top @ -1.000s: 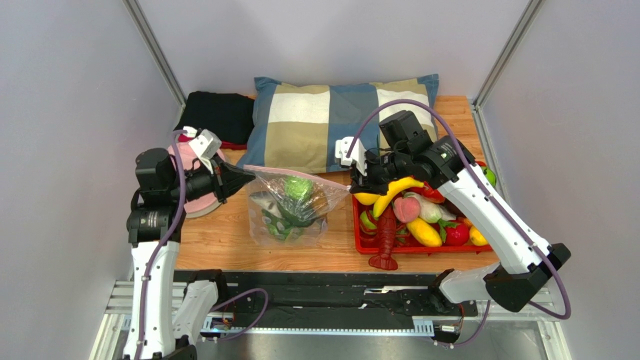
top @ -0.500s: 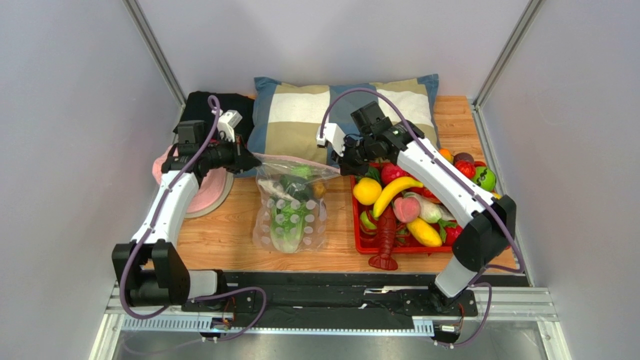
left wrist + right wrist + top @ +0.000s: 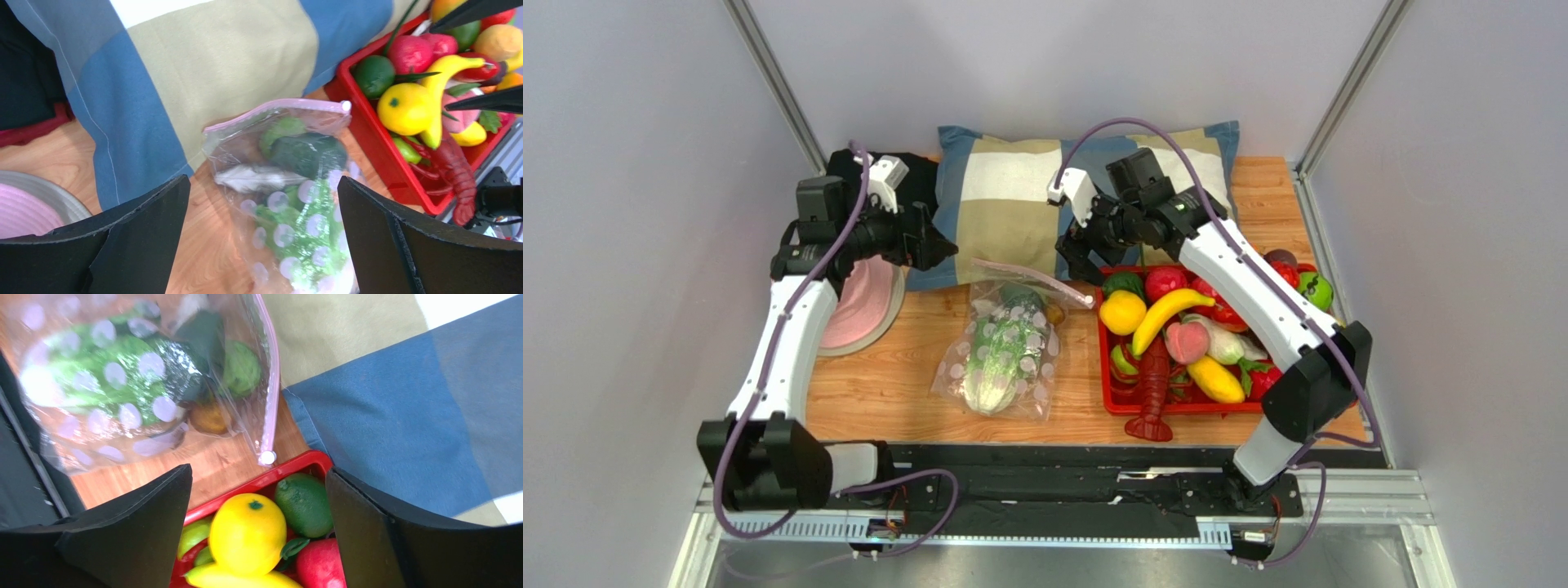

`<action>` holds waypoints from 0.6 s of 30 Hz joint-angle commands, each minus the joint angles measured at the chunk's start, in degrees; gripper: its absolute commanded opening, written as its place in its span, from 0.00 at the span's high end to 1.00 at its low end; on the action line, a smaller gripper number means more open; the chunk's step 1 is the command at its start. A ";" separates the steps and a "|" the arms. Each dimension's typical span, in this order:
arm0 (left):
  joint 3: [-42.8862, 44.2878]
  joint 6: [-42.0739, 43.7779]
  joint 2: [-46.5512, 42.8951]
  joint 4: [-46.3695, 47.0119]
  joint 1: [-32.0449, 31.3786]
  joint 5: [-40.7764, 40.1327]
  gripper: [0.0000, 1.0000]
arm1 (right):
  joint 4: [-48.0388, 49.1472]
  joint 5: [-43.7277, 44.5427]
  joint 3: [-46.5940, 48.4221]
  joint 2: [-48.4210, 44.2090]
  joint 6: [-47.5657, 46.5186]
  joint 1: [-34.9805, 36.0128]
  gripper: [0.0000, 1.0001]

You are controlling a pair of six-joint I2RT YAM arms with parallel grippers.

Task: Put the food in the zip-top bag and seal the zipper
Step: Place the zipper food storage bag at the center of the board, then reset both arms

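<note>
Status: left tool (image 3: 938, 249) and right tool (image 3: 1075, 262) are both seen spread wide with nothing held, raised above the table (image 3: 879, 386) and clear of the zip-top bag (image 3: 1004, 368). Bag is laid flat below and between the two tools. Lettuce (image 3: 294, 245), fish (image 3: 248, 177), avocado (image 3: 305, 154) and orange-brown fruit (image 3: 209, 418) are seen inside it. Zipper (image 3: 276, 109) runs along the bag edge nearest the tools and is rested against the checked pillow (image 3: 1014, 208) rim. Sealed or not cannot be told. On the right tool's side, the zipper end sits just beside the red tray (image 3: 288, 468) corner, with a narrow gap. On the left tool's side, bare wood is seen between bag and pink plate (image 3: 860, 306).
</note>
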 commanded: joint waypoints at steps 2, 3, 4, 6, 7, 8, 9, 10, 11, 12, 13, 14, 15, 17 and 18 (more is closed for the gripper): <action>9.16 3.55 -8.04 -10.71 0.09 -0.26 0.01 | 5.71 -1.59 1.65 -10.95 12.40 -0.80 0.13; 11.27 3.65 -7.69 -12.93 0.00 -1.23 0.01 | 6.24 -1.59 1.30 -12.11 14.08 -1.85 0.13; 16.07 3.74 -7.17 -15.39 0.00 -2.37 0.01 | 7.46 -1.33 0.86 -13.16 15.75 -2.55 0.12; 21.11 5.48 -4.63 -23.73 0.00 -4.13 0.01 | 9.05 -0.97 -1.34 -16.77 20.93 -5.27 0.11; 25.74 5.84 -3.48 -26.37 0.08 -5.01 0.01 | 9.92 -0.71 -2.13 -18.08 22.60 -6.33 0.10; 27.79 6.11 -2.51 -31.70 0.09 -6.32 0.01 | 10.28 -0.19 -3.18 -19.31 25.05 -7.38 0.09; 29.47 6.81 -0.59 -34.11 0.00 -6.77 0.01 | 10.55 0.51 -5.45 -21.94 26.21 -9.83 0.09; 31.05 7.16 -0.05 -37.61 0.08 -6.95 0.01 | 10.55 0.61 -7.04 -23.27 27.01 -11.16 0.09; 31.15 7.34 0.22 -38.69 0.09 -8.08 0.01 | 10.63 0.61 -8.54 -24.50 28.06 -12.74 0.09; 30.37 7.43 -0.56 -38.96 0.00 -8.97 0.01 | 10.64 0.17 -11.95 -27.38 31.03 -16.15 0.09; 27.32 7.43 -1.35 -38.36 0.08 -9.76 0.01 | 10.29 -0.18 -13.63 -28.80 32.01 -17.92 0.09; 25.72 7.69 -2.14 -38.00 0.00 -10.98 0.01 | 10.20 -0.44 -15.30 -30.38 32.72 -19.51 0.09; 24.05 7.95 -3.89 -37.65 0.08 -11.26 0.01 | 9.94 -0.71 -18.89 -31.79 33.07 -22.31 0.09; 20.00 8.31 -5.40 -36.95 0.00 -11.70 0.01 | 8.97 -0.80 -21.98 -36.10 32.55 -24.17 0.09; 18.77 8.40 -6.80 -36.77 0.00 -11.70 0.01 | 8.70 -0.36 -23.22 -37.33 32.55 -25.23 0.09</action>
